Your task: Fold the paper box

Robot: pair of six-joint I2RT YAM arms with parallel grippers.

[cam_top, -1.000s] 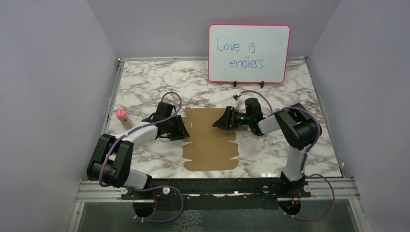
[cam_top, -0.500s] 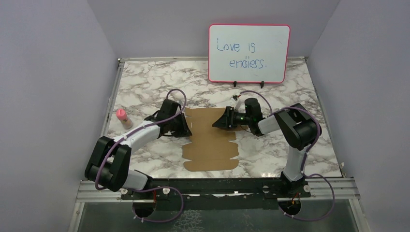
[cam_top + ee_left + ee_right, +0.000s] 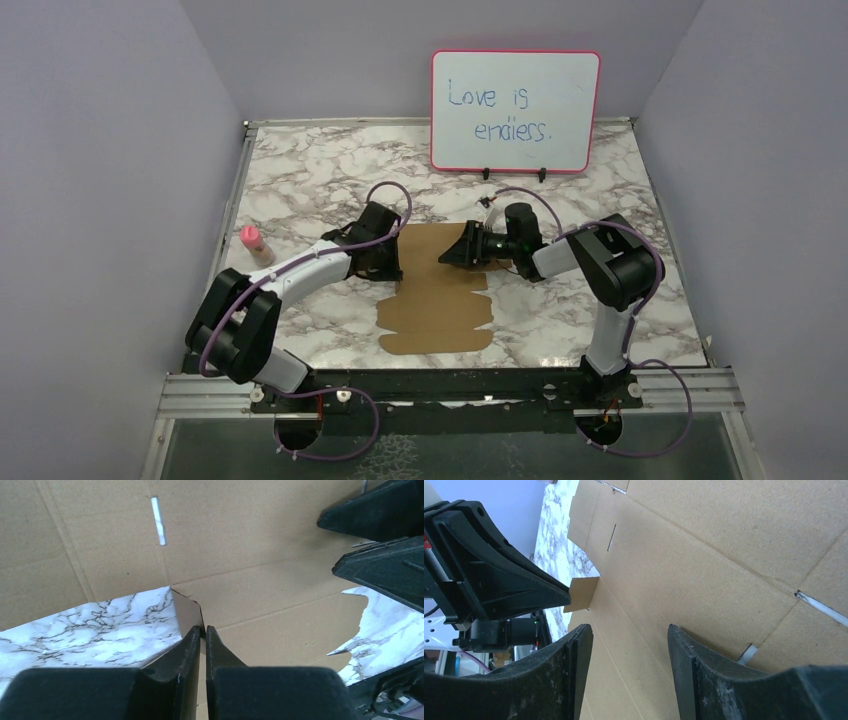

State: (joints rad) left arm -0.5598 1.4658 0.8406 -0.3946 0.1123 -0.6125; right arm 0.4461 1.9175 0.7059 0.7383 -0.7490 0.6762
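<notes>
The paper box [image 3: 440, 305] is a flat brown die-cut sheet lying on the marble table between the arms. My left gripper [image 3: 396, 262] reaches in at the sheet's upper left edge. In the left wrist view its jaws [image 3: 203, 628] stand almost together, pinching a small corner flap [image 3: 189, 611] that is lifted off the table. The right wrist view shows the same flap [image 3: 584, 593] raised at the left gripper's tip. My right gripper [image 3: 452, 254] hangs low over the sheet's upper part, open [image 3: 630, 627], with only flat cardboard [image 3: 704, 555] under the gap. Its fingers [image 3: 385, 570] appear at the right of the left wrist view.
A pink-framed whiteboard [image 3: 515, 110] stands at the back of the table. A small pink-capped bottle [image 3: 254, 244] sits near the left edge. Purple walls close in both sides. The two grippers face each other closely over the sheet.
My left gripper has moved right and away onto the sheet's left edge and closed on the small flap. The right arm has not moved.
</notes>
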